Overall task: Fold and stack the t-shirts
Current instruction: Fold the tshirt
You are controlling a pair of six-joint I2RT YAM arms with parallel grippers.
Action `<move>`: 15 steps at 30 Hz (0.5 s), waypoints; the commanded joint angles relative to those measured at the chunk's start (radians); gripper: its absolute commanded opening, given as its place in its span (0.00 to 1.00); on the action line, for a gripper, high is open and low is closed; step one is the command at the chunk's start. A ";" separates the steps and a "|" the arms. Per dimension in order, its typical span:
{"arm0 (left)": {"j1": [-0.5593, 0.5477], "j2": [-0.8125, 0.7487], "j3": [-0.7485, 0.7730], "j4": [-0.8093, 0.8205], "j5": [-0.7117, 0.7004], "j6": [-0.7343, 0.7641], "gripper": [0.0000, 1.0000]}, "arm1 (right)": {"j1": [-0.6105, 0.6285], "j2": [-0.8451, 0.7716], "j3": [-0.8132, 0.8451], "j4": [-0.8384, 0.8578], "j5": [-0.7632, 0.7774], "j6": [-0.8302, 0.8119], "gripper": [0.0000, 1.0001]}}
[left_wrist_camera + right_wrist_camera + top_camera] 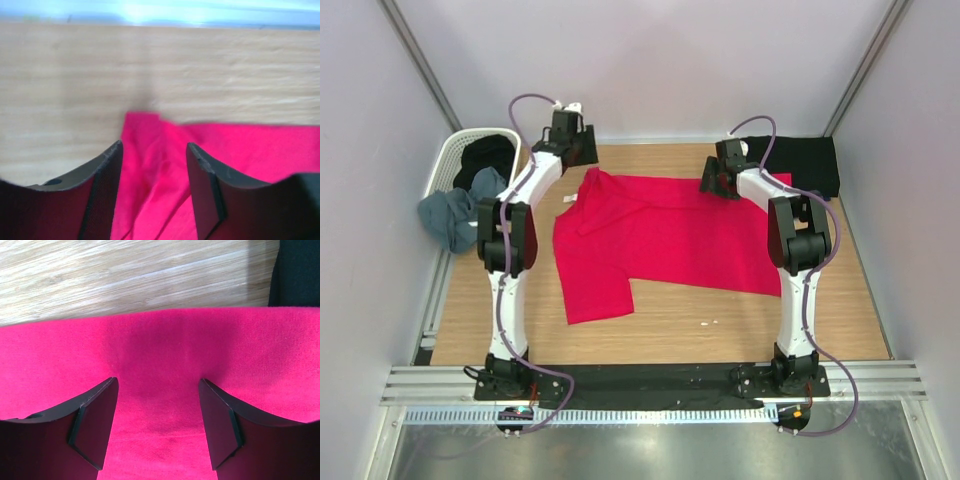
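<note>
Indoors, pale walls (670, 70), wooden table (720, 320), red t-shirt (670, 235); left fingers (102, 195), right fingers (92, 430) apart.

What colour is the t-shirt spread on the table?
The t-shirt is crimson-red; clearest in the top external view.

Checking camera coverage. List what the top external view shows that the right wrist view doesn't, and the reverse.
Only top external: the white basket at far left with a grey-blue t-shirt spilling over its rim, both arms, and the whole outline of the red t-shirt. Only right wrist: the right fingers close up, standing apart above the red cloth. Both: the red t-shirt, a black t-shirt past its far right corner, and the wooden table.
</note>
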 commanded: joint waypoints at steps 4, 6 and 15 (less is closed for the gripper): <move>-0.051 0.132 0.189 -0.026 -0.054 0.127 0.47 | 0.002 0.012 0.023 -0.005 0.032 -0.017 0.71; -0.049 0.166 0.221 -0.028 -0.078 0.130 0.42 | 0.000 0.010 0.019 -0.009 0.045 -0.022 0.70; -0.055 0.220 0.249 -0.029 -0.152 0.156 0.36 | -0.001 -0.002 -0.035 -0.015 0.089 -0.031 0.70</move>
